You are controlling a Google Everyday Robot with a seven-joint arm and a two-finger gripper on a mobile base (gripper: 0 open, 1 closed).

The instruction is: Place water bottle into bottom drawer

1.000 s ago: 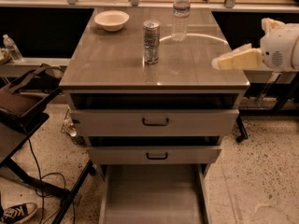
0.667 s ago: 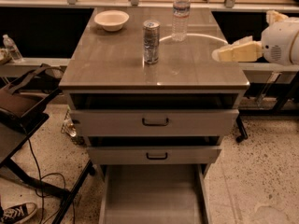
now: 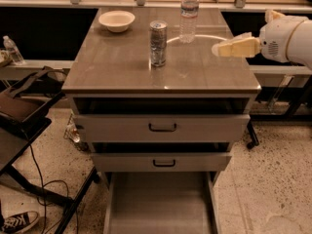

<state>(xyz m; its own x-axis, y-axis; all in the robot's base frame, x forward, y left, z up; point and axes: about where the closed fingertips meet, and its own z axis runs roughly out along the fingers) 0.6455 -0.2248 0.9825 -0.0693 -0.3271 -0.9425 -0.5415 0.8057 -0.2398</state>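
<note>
The water bottle (image 3: 188, 13), clear and ribbed with a white cap and a pale label band, stands upright at the back of the cabinet top (image 3: 117, 62). The bottom drawer (image 3: 158, 204) is pulled out at the base of the cabinet, its flat grey floor bare. My gripper (image 3: 218, 49) hangs over the right side of the top, to the right of the bottle and nearer the front, apart from it and holding nothing.
A silver drink can (image 3: 158, 43) stands mid-top, left of and in front of the bottle. A white bowl (image 3: 116, 20) sits at the back left. Two upper drawers with black handles (image 3: 162, 127) are slightly open. A chair (image 3: 19, 111), cables and a shoe (image 3: 12, 222) lie at left.
My gripper has moved up and a little toward the back of the cabinet top, closer to the bottle. Bottle, can and drawers have not moved.
</note>
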